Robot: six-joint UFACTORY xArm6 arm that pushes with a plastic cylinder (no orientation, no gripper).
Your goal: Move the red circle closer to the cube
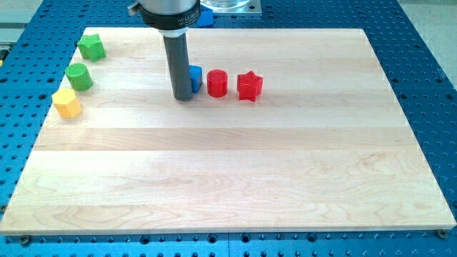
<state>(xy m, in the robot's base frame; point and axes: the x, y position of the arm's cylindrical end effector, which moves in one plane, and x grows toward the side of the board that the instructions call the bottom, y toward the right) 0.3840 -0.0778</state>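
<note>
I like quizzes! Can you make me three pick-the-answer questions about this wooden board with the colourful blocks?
1. Where is the red cylinder block?
A. between the blue cube block and the red star block
B. at the view's bottom
C. beside the yellow block

2. How many green blocks are there?
A. one
B. two
C. four

3. Where is my tip, the dark rod's lower end?
A. touching the red star
B. off the wooden board
C. right beside the blue cube, on its view's-left side

Answers: 1 A, the three sit in a row. 2 B, two green ones near the view's top left. 3 C, the rod partly hides the cube.
</note>
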